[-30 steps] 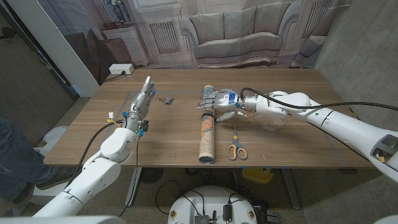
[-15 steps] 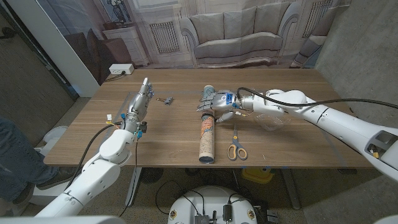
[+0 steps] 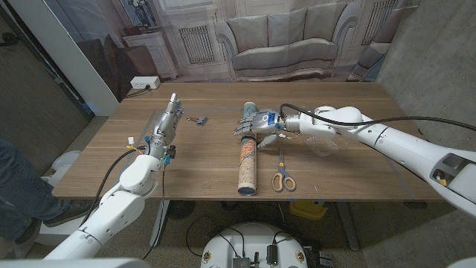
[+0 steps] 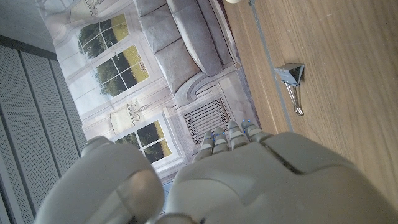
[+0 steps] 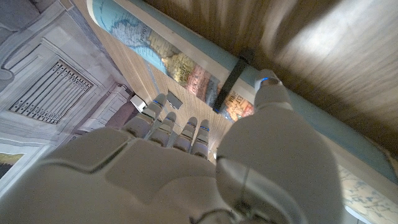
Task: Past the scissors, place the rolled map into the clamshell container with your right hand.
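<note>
The scissors [image 3: 282, 179] lie near the table's [image 3: 201, 167] front edge, beside the rolled map [image 3: 248, 160]. Farther back, the right hand [image 3: 253, 123] curls over the map's far end; whether it grips, I cannot tell. The clamshell container [image 3: 325, 145] sits under the arm

the rolled map [image 3: 248, 155] lies flat on the wooden table, a long printed tube with a dark band around it, its length running from 6 to 12 o'clock. the scissors [image 3: 282, 177] lie shut at its 3 o'clock, yellow handles nearest the table's front edge. the clear clamshell container [image 3: 326, 146] sits beyond them, at 2 o'clock.
</note>
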`<state>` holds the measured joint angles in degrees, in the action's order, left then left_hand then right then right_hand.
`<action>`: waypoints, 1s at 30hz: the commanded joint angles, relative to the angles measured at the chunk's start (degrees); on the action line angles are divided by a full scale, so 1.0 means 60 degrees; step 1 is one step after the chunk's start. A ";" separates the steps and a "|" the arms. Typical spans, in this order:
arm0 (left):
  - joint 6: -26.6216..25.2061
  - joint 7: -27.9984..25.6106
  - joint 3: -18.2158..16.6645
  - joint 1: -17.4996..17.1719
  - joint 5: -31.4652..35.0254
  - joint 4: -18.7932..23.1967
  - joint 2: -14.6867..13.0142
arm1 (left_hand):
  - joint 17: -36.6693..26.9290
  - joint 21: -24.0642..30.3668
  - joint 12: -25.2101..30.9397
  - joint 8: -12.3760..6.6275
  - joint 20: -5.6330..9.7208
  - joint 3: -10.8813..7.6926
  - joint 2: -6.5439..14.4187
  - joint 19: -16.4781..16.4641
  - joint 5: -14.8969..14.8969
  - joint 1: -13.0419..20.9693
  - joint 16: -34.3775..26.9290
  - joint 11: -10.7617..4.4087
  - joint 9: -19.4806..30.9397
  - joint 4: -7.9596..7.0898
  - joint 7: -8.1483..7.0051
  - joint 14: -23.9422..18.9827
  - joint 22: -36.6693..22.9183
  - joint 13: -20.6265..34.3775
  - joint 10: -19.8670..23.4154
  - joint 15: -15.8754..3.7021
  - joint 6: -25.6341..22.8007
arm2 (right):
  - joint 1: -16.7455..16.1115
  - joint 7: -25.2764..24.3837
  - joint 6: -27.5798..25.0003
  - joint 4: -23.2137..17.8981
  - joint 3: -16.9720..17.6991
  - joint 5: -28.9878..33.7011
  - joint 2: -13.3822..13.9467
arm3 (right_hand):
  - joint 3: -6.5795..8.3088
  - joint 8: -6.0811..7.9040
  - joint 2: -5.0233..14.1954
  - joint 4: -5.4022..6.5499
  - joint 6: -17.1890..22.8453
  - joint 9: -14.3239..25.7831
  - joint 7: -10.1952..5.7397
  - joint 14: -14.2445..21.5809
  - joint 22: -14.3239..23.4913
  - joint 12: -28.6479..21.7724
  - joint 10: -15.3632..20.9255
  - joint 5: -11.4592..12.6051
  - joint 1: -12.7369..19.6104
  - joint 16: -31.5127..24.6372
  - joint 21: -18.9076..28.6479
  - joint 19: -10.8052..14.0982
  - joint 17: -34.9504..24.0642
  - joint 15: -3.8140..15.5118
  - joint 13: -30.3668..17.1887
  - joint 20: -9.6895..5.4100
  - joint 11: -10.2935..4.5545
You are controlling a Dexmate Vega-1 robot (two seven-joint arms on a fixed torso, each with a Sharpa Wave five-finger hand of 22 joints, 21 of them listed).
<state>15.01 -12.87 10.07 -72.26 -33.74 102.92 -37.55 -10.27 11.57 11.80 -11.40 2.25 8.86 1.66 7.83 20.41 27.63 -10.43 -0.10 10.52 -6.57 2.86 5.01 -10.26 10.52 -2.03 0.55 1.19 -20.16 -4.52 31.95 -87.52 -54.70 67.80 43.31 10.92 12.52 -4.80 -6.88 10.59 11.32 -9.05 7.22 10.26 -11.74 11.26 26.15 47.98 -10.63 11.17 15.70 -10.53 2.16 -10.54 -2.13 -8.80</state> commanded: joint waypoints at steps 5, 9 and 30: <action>0.0050 0.0101 0.0078 0.0153 -0.0076 -0.0152 0.0022 | -0.0031 0.0009 -0.0040 0.0028 0.0086 0.0097 0.0035 0.0016 0.0056 0.0020 -0.0046 -0.0008 0.0024 0.0023 0.0023 0.0083 -0.0035 0.0051 -0.0020 -0.0029 -0.0017 | 0.0201 -0.0048 0.0049 0.0430 -0.0285 -0.0035 -0.0247 | 0.0009 0.0056 0.0011 0.0044 0.0119 0.0014 -0.0001 0.0128 0.0044 -0.0085 0.0139 0.0080 -0.0043 -0.0036 0.0077 0.0091 -0.0019 0.1015 -0.0014 -0.1377 0.0021; 0.0047 0.0088 0.0058 0.0134 -0.0092 -0.0140 0.0004 | -0.0031 0.0010 -0.0039 0.0029 0.0086 0.0104 0.0039 0.0015 0.0055 0.0022 -0.0048 -0.0026 0.0024 0.0023 0.0024 0.0081 -0.0036 0.0051 -0.0019 -0.0029 -0.0016 | 0.0197 -0.0078 0.0004 0.0455 -0.0312 -0.0047 -0.0253 | 0.0002 0.0056 0.0019 0.0050 0.0135 0.0013 0.0007 0.0140 0.0044 -0.0088 0.0153 0.0083 -0.0042 -0.0038 0.0079 0.0097 -0.0018 0.1015 -0.0014 -0.1370 0.0029; 0.0104 0.0169 -0.0002 0.0045 -0.0201 -0.0200 -0.0044 | -0.0032 0.0004 -0.0035 0.0027 0.0052 0.0147 0.0059 0.0038 0.0052 0.0030 -0.0050 -0.0008 0.0024 0.0024 0.0009 0.0083 -0.0039 0.0051 -0.0012 -0.0047 -0.0023 | 0.0138 -0.0128 -0.0207 0.0818 -0.0559 -0.0224 -0.0444 | -0.0011 0.0095 0.0068 0.0060 0.0300 0.0010 0.0062 0.0199 0.0044 -0.0093 0.0193 0.0099 -0.0013 -0.0044 0.0088 0.0129 -0.0016 0.1000 -0.0013 -0.1364 0.0053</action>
<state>15.45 -12.28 10.28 -71.71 -34.59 101.90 -37.63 -10.27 11.57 11.80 -11.40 2.25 9.34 1.66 7.83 20.41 27.63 -10.43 -0.10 10.52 -6.58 2.86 5.01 -10.25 10.52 -2.03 0.55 1.18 -19.09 -5.26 31.31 -83.68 -57.33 67.12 41.20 10.75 12.81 -4.57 -6.71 11.89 11.18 -8.72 7.83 10.26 -11.74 12.00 26.61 47.75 -10.63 11.52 15.91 -10.53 2.16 -10.54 -2.34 -8.52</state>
